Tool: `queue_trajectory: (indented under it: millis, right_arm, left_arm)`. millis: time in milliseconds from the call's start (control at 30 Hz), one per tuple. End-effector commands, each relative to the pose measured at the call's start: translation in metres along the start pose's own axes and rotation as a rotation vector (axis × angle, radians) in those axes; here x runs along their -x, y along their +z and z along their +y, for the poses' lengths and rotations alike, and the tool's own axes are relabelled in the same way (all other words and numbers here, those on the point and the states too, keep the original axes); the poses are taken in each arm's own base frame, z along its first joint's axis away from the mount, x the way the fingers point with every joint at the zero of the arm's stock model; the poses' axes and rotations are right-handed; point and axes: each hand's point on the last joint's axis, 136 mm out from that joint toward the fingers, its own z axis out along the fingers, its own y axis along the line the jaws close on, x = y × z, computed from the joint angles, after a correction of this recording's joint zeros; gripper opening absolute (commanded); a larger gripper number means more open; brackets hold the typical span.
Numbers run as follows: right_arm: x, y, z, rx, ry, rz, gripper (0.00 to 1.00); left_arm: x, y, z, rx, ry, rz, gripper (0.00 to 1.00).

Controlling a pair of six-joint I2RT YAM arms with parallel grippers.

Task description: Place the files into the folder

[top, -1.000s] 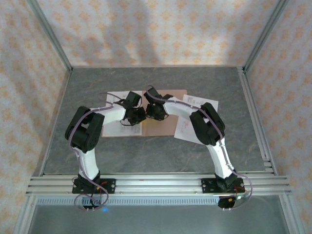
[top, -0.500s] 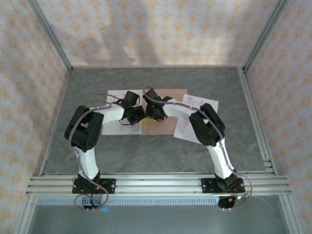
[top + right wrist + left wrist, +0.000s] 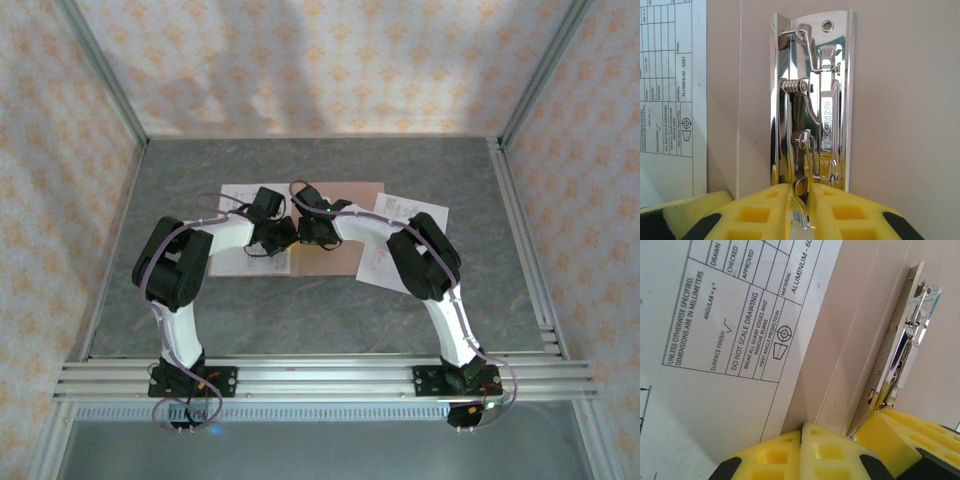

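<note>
The folder (image 3: pixel 345 262) lies open and flat on the table, pinkish-brown, with a shiny metal clip (image 3: pixel 815 100) fixed inside it near the spine. One of the files, a white sheet (image 3: pixel 232 196) with a printed title block (image 3: pixel 715 315), rests on the folder's left half (image 3: pixel 850 340). Another sheet (image 3: pixel 402 211) lies to the right of the folder. My left gripper (image 3: pixel 802 427) is shut, its tips down at the folder's spine beside the sheet's edge. My right gripper (image 3: pixel 799 200) is part open around the clip's lever, which stands between its yellow pads.
Both wrists meet over the folder's middle (image 3: pixel 297 230), fingers almost touching each other. The right gripper's yellow finger (image 3: pixel 900 435) shows beside my left one. Grey table (image 3: pixel 300 310) surrounds the papers, framed by aluminium rails (image 3: pixel 520 240) and patterned walls.
Both wrists have shifted slightly toward the back over the folder's spine. More of the left sheet's top edge shows. The right jaws closed a little, then eased back.
</note>
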Motion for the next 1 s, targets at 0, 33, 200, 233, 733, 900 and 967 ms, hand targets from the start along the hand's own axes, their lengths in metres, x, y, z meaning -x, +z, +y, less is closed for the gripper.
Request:
queue_trajectory:
  millis: [0,33,200,233,733,900,967]
  right_arm:
    - [-0.113,0.037,-0.161,-0.576,-0.125,0.37,0.2]
    - [-0.111,0.035,-0.161,-0.584,-0.134,0.362,0.2]
    - [-0.11,0.032,-0.164,-0.59,-0.166,0.364,0.26]
    - [-0.111,0.033,-0.163,-0.583,-0.166,0.366,0.27]
    - [-0.115,0.035,-0.178,-0.659,-0.206,0.407,0.17]
    - [-0.112,0.031,-0.179,-0.661,-0.207,0.398,0.16]
    - [-0.109,0.028,-0.176,-0.646,-0.204,0.378,0.16]
  left_arm:
    - [-0.044,0.012,0.135,0.457,-0.116,0.113,0.0]
    - [-0.043,0.011,0.135,0.457,-0.114,0.112,0.0]
    - [-0.044,0.011,0.136,0.462,-0.114,0.114,0.0]
    - [-0.044,0.011,0.136,0.461,-0.115,0.114,0.0]
    - [-0.042,0.008,0.141,0.474,-0.12,0.105,0.0]
    - [-0.041,0.007,0.141,0.472,-0.122,0.104,0.0]
    - [-0.042,0.007,0.141,0.47,-0.119,0.107,0.0]
